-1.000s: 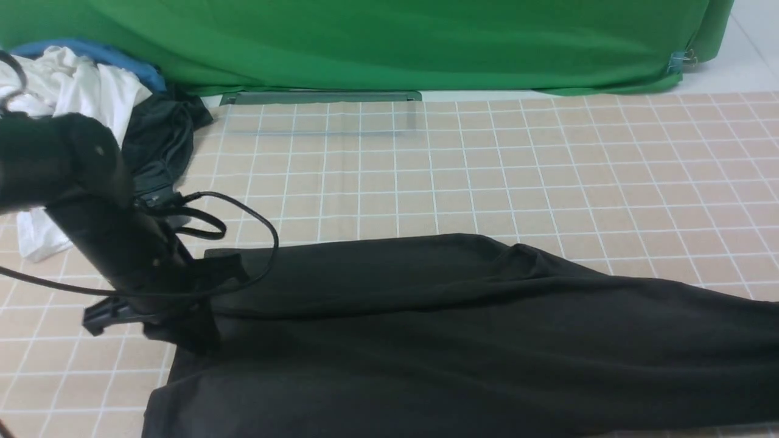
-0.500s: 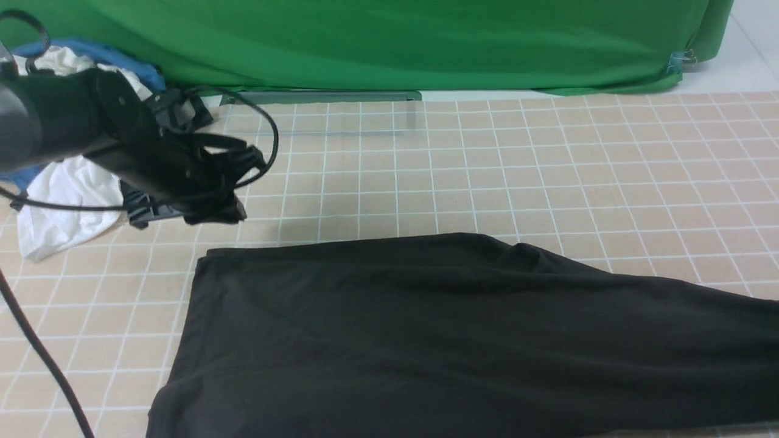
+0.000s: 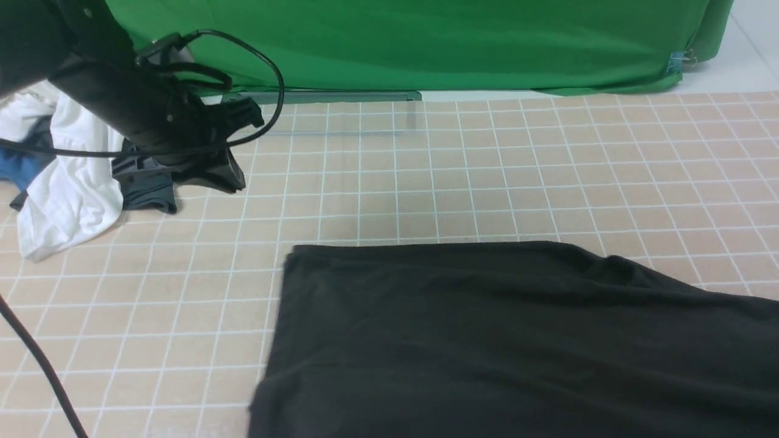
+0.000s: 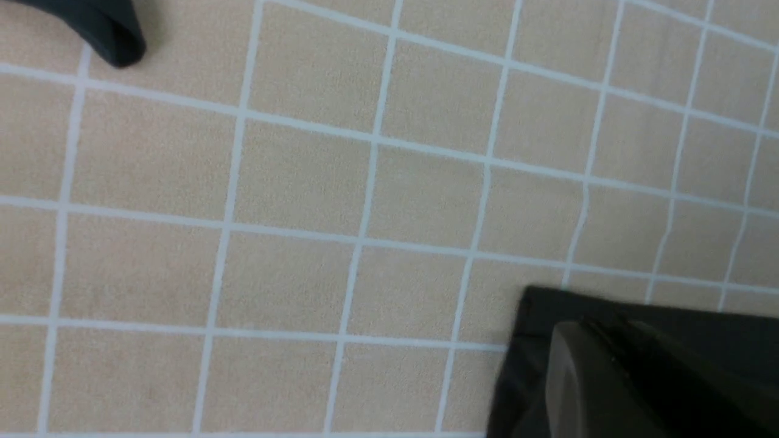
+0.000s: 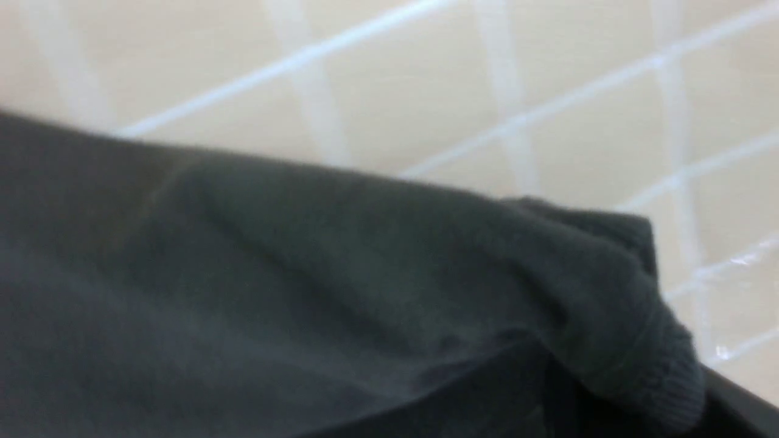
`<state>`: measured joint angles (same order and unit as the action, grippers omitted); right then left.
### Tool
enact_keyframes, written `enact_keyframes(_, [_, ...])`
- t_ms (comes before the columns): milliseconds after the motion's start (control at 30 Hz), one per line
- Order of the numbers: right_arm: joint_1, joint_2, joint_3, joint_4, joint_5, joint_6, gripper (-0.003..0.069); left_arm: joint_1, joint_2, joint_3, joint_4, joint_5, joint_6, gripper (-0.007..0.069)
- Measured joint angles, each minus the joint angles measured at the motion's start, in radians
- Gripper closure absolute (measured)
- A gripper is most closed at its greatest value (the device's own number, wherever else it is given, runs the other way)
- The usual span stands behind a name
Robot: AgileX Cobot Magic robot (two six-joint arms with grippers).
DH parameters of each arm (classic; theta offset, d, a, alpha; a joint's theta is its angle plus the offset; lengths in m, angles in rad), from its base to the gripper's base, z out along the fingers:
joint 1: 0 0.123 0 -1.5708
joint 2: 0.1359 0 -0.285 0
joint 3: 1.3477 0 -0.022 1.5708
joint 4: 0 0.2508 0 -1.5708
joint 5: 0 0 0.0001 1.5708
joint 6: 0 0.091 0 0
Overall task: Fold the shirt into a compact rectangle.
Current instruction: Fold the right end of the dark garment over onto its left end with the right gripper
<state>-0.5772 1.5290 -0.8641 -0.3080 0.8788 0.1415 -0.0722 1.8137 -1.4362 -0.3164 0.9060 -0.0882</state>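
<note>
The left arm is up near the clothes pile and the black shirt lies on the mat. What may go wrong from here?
1. The left pincer, shut, hangs right by the grey garment; its loose cable might catch on it.
2. The shirt lies stretched toward the right, its edge bunched in the right wrist view, so the next fold may come out skewed.

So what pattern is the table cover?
The table cover is beige with white grid lines; front view.
</note>
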Motion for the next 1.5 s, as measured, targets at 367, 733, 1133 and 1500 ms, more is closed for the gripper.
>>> enact_keyframes(367, [0.074,-0.072,-0.087,-0.007,0.067,-0.007,0.0574,0.000,0.000,-0.018,0.022,0.101,0.065,0.0610])
enact_keyframes(733, [0.116,-0.262,-0.358,0.095,0.300,-0.052,0.0574,0.060,-0.010,-0.231,0.017,0.301,0.108,0.0610])
enact_keyframes(1133, [0.700,-0.334,-0.403,0.433,0.305,0.142,0.0574,0.092,-0.075,-0.359,-0.008,0.308,0.108,0.0610])
enact_keyframes(1500, [1.335,-0.012,-0.403,0.449,-0.139,0.340,0.0575,0.092,-0.075,-0.359,-0.045,0.308,0.115,0.0610])
